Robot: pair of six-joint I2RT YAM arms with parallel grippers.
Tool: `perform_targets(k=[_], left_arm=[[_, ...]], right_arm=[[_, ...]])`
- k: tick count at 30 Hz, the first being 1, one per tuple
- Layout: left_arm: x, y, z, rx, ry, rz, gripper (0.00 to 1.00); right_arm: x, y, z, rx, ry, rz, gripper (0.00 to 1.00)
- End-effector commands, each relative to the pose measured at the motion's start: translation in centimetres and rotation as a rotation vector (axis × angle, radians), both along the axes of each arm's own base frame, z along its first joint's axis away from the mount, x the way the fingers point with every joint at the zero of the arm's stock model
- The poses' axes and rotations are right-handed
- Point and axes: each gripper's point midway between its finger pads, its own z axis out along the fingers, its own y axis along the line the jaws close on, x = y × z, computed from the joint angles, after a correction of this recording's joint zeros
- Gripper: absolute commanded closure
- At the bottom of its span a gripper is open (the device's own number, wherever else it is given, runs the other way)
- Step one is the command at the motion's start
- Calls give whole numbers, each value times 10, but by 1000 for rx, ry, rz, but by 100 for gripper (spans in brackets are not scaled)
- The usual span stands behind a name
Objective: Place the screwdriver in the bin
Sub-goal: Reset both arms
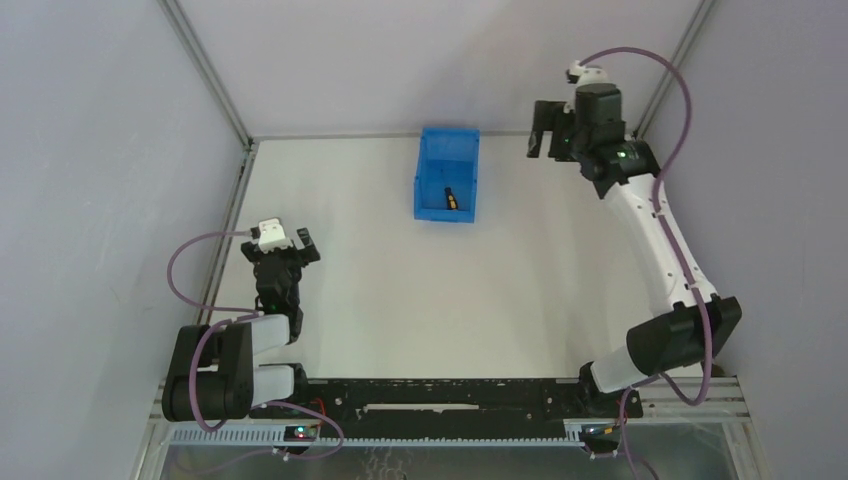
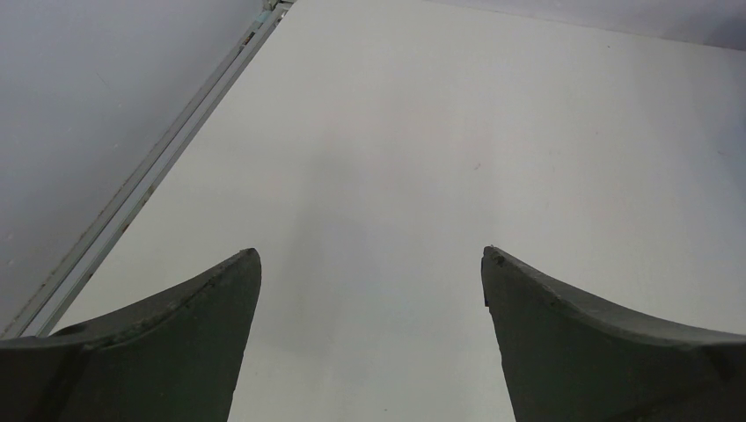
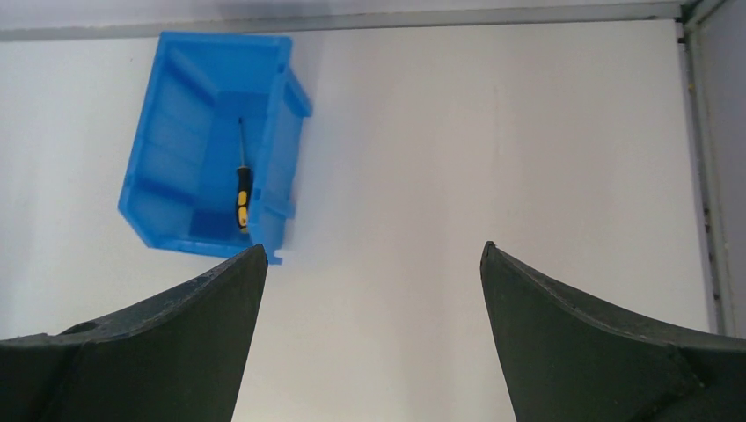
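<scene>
Screwdriver (image 3: pixel 242 198) scene: white tabletop (image 1: pixel 400 300) carrying a blue bin (image 3: pixel 171 141). Right fingers (image 3: pixel 572 334), spread open and empty, hover right of the bin; left fingers (image 2: pixel 176 343), also open, sit well apart from it. The screwdriver lies inside the bin.

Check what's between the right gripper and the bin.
Nothing. The right wrist view shows only bare table between the right gripper and the bin.

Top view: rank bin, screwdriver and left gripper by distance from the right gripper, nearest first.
From the right gripper:
1. Bin, just to its left, by the far edge of the table.
2. Screwdriver, inside the bin, at its near end.
3. Left gripper, across the table on the near left.
</scene>
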Motion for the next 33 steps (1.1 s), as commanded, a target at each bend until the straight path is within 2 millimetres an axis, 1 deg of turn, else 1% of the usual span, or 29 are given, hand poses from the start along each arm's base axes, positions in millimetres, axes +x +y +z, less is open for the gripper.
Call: perform_targets(k=[1,5,9,11,17,26,33], left_arm=[[8,5,23,22,-65,16,0],[8,5,23,22,-65,16,0],[8,5,23,22,-66,15,0],[8,5,22,22,-65,16,0],[8,5,23,22,-66,15,0],[8,5,23,22,-65,16,0],[8,5,23,22,-66,17,0]], right_arm=[[-4,-22,19,47,-72,27,0],[-9,-48,11,60,-76,-13,0],[-14,-66,4,42,-90,-42,0],[-17,-72,4,46,-96,-51,0],[-26,-70,16,57,-137,-32,0],[-33,-71,21,59,-169,-35,0],[-35,-70,23,68,-176,-36,0]])
